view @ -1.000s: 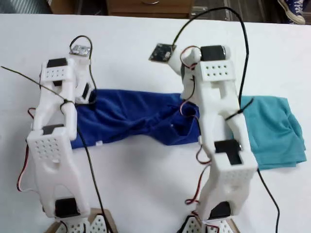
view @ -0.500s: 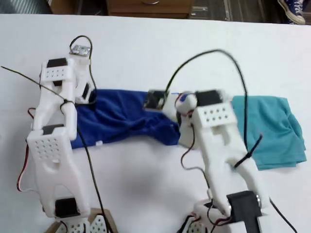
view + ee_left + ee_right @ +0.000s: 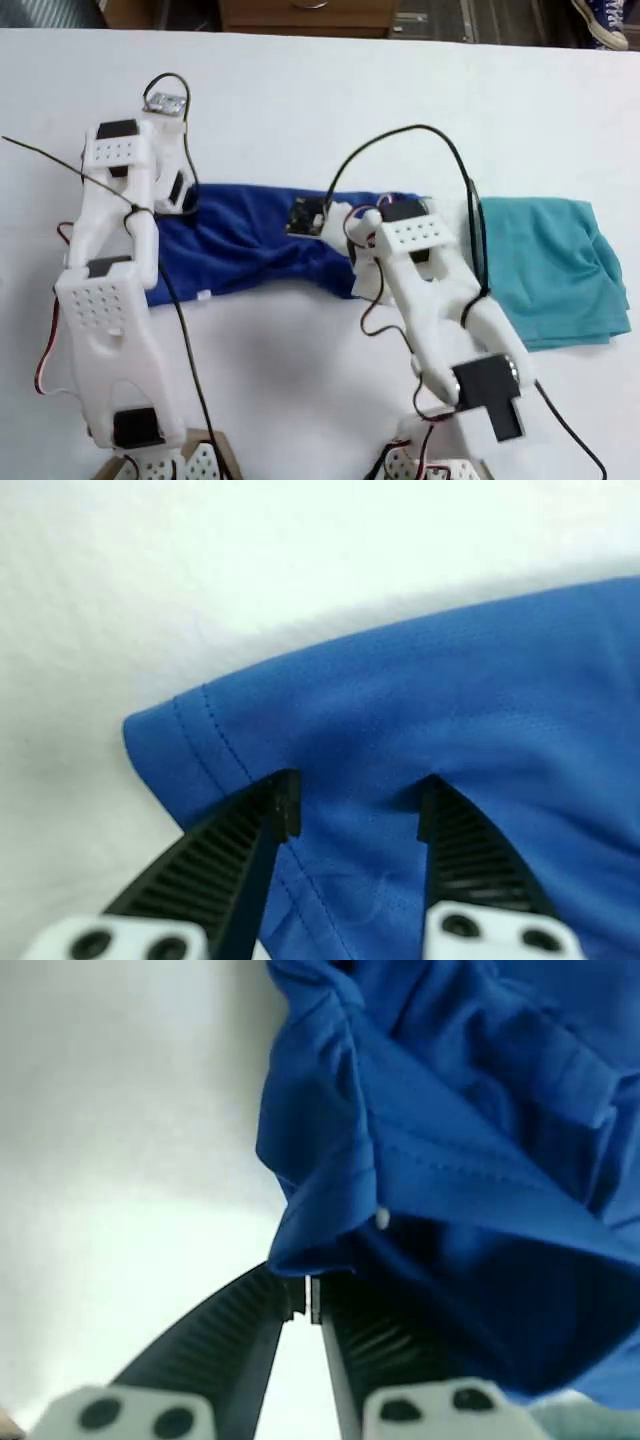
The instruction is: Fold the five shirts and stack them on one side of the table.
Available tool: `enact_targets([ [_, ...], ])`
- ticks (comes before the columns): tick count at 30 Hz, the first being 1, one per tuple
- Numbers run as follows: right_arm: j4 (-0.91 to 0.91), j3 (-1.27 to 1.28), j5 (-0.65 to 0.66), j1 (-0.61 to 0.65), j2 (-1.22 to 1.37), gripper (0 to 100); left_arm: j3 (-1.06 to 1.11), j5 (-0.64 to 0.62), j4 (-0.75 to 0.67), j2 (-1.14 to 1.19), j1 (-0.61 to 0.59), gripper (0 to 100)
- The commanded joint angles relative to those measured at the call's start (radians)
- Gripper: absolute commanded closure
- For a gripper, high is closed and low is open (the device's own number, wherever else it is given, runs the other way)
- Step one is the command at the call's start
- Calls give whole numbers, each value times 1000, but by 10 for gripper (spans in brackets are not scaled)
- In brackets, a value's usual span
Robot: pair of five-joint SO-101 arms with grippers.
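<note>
A blue shirt [image 3: 250,240] lies crumpled across the middle of the table. My left gripper [image 3: 357,805] stands open over its far left corner, with both fingers pressing down on the cloth just inside the stitched hem [image 3: 190,740]. My right gripper [image 3: 308,1298] is shut on a bunched edge of the blue shirt [image 3: 440,1160] at the garment's right end. In the high view the right arm [image 3: 415,250] covers that end. A teal shirt [image 3: 550,265] lies folded at the right side of the table, apart from both grippers.
Black cables [image 3: 450,160] loop above the right arm and over the blue shirt. Bare white tabletop [image 3: 300,110] stretches behind the shirts and also in front of them, between the two arm bases.
The right arm has swung back toward the near edge and dropped low over the blue shirt's right end, bunching the cloth there. The left arm and the teal shirt have not moved.
</note>
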State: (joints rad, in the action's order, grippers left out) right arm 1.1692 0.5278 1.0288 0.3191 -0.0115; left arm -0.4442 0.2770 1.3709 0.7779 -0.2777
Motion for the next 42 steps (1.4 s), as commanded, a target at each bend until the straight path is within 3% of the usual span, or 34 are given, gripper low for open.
enact_targets([
  [1, -2, -106, -3, 8, 21, 978, -15, 0, -37, 8, 8, 789],
  [9, 62, -269, -3, 10, 68, 978, -15, 0, -37, 8, 9, 789],
  [27, 64, -373, -5, 18, 99, 978, -15, 2, -35, 8, 8, 789],
  [36, 298, -414, -5, 21, 50, 975, -15, 2, -35, 8, 8, 789],
  [42, 300, -411, -5, 84, 61, 975, -15, 2, -35, 8, 9, 789],
])
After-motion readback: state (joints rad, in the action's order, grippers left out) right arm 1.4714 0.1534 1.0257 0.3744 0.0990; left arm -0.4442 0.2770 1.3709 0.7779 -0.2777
